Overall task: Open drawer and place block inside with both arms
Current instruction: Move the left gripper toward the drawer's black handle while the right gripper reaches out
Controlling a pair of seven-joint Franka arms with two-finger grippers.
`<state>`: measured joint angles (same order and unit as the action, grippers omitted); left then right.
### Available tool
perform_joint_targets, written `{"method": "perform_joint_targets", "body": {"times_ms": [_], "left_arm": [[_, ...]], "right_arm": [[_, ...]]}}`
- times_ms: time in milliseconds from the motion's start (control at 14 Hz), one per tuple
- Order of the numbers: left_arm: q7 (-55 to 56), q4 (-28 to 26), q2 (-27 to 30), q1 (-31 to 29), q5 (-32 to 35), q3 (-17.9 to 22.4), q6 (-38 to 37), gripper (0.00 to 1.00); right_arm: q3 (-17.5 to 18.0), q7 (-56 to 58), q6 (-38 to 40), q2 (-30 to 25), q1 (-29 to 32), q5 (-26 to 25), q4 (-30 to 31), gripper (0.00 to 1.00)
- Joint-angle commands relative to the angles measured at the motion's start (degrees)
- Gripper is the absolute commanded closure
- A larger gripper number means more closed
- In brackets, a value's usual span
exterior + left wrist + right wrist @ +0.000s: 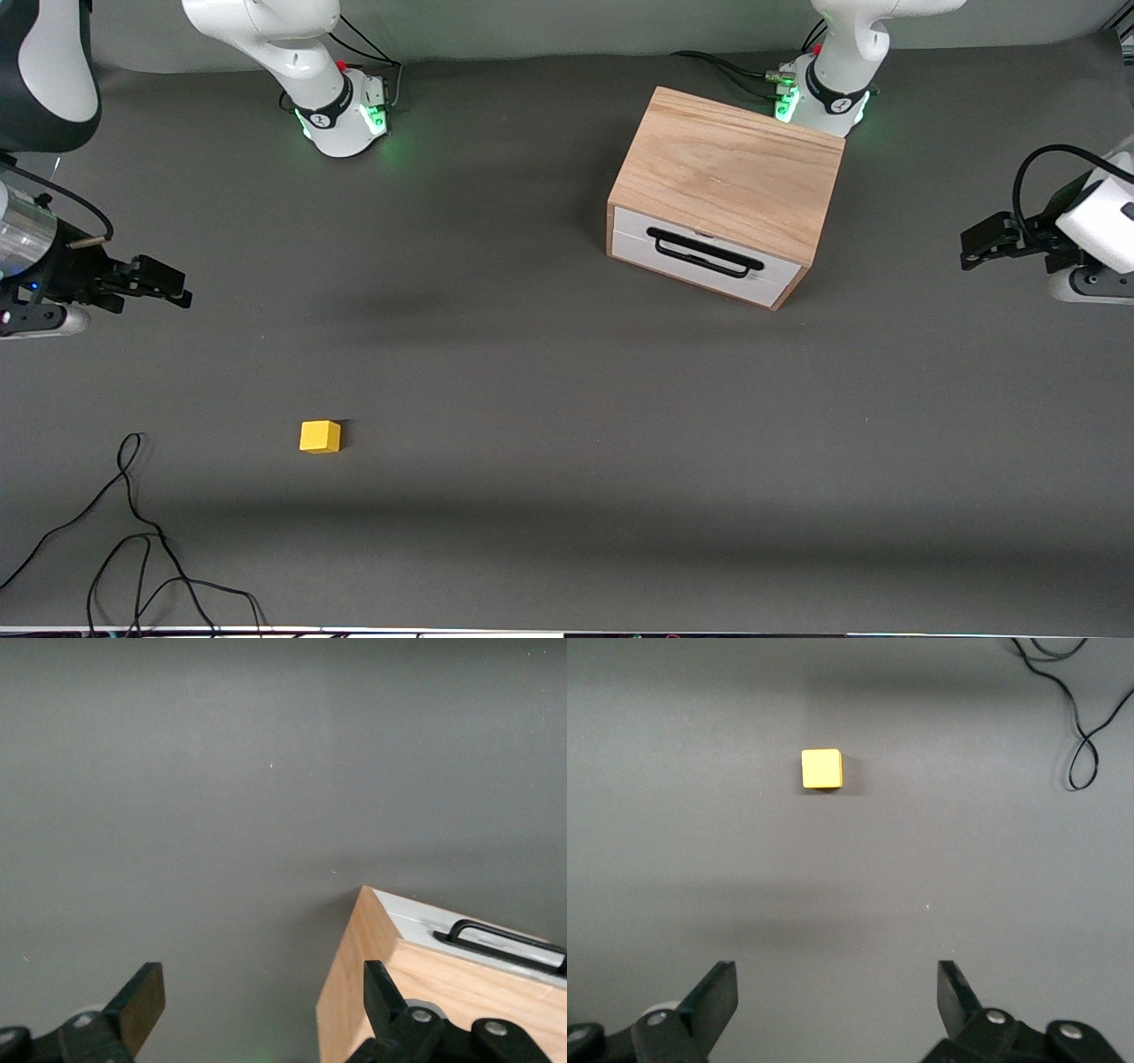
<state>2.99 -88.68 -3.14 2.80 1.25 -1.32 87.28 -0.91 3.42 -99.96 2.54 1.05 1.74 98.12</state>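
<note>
The light-wood box [726,168] stands near the left arm's base. Its drawer [700,257], with a white front and a black wire handle [704,252], is closed. The box [416,992] and handle [505,941] also show in the left wrist view. The yellow block [320,436] lies on the grey table toward the right arm's end; it also shows in the right wrist view [821,768]. My left gripper [974,250] [264,1001] is open and empty over the table beside the box. My right gripper [168,288] [837,997] is open and empty over the table at the right arm's end.
A loose black cable [133,532] lies on the table near the front camera at the right arm's end, also seen in the right wrist view [1090,726]. The grey table [549,399] is bare between the block and the box.
</note>
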Motion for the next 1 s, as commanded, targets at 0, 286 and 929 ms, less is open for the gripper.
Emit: {"method": "perform_joint_targets", "body": {"times_ms": [0,286,929], "left_arm": [[11.6,0.8,0.4,4.2,0.2,-1.4,-2.4,0.0],[33.6,1.0,0.1,4.9,0.2,-9.0,-3.9,0.0],[83.2,1.0,-5.4,10.8,1.3,-23.3,-1.6,0.0]], "right_arm": [[0.0,1.4,0.6,1.1,0.2,0.3,-1.6,0.0],[0.0,1.4,-1.4,3.3,0.1,0.2,-1.7,0.0],[0.2,1.2,-3.8,11.8,-0.5,0.1,-8.4,0.0]]}}
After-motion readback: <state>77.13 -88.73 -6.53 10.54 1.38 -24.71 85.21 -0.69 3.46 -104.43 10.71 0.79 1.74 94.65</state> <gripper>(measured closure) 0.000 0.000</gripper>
